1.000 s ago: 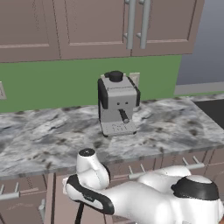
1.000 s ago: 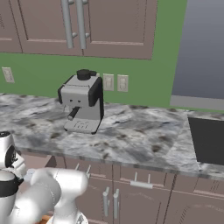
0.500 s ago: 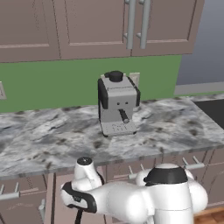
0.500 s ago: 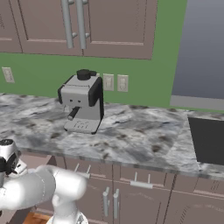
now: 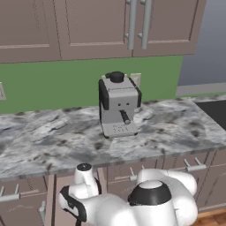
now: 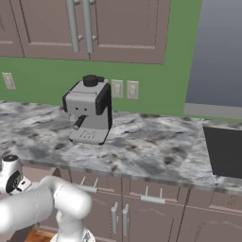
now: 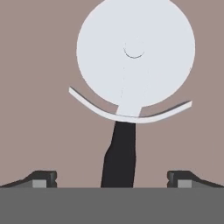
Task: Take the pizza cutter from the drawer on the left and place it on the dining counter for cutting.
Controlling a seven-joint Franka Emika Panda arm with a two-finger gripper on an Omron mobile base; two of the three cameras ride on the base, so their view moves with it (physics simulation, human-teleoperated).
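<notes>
In the hand view the pizza cutter (image 7: 131, 65) lies right below the hand: a round white blade, a curved white guard and a dark handle (image 7: 120, 157) that runs down toward the camera. It rests on the flat mauve-brown floor of the drawer (image 7: 39, 113). My gripper (image 7: 112, 180) is open, and the handle passes between its two dark fingertips (image 7: 43, 178) without touching either. The white arm (image 5: 132, 207) bends low and to the left in front of the cabinets, and it also crosses the lower left of the right base view (image 6: 42, 208). The dining counter is out of view.
A grey coffee machine (image 5: 118, 105) stands on the marbled counter (image 5: 176, 132) behind the arm. Brown drawers and doors with silver handles (image 6: 151, 198) run under it, wall cabinets (image 5: 132, 26) hang above, and a dark cooktop (image 6: 224, 151) lies at the right.
The arm has folded lower and further left in both base views, taking the hand down below the counter edge. The coffee machine and counter have not shifted.
</notes>
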